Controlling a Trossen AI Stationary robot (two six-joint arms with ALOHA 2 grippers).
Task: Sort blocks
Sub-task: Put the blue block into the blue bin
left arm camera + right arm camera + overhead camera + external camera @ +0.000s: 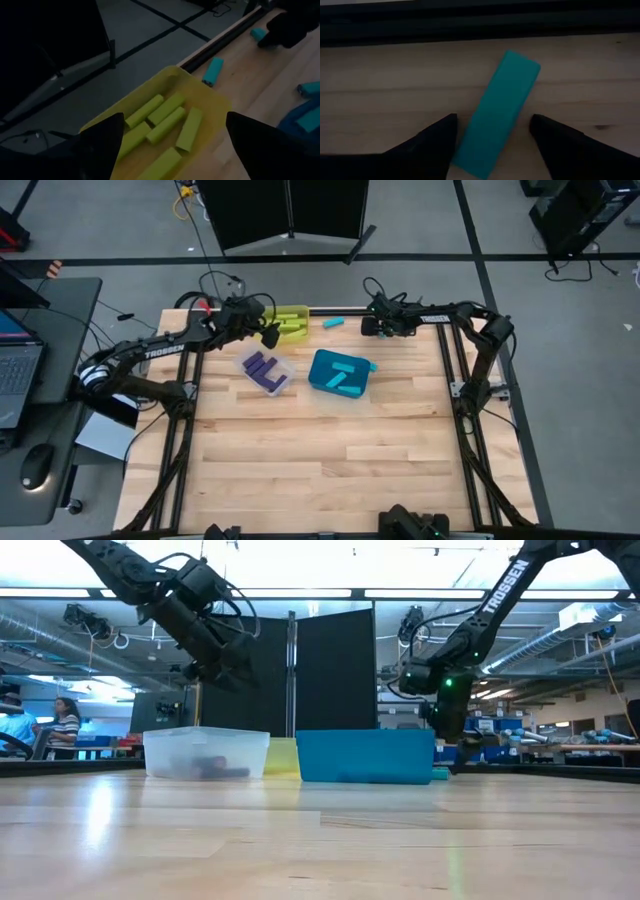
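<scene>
One cyan block (496,115) between right tool (492,131) fingers

The high camera looks straight down on the whole table (330,450); the low one sits at tabletop level, facing the far edge at twelve o'clock. Both wrist cameras look down from close range, the left over the yellow bin, the right over one cyan block (213,70).

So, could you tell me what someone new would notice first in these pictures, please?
Probably the three bins at the table's far edge: a yellow bin of yellow-green blocks, a clear bin of purple blocks, and a teal bin. The closing right gripper straddles a cyan block lying on the wood, while the open left gripper hovers over the yellow bin.
</scene>
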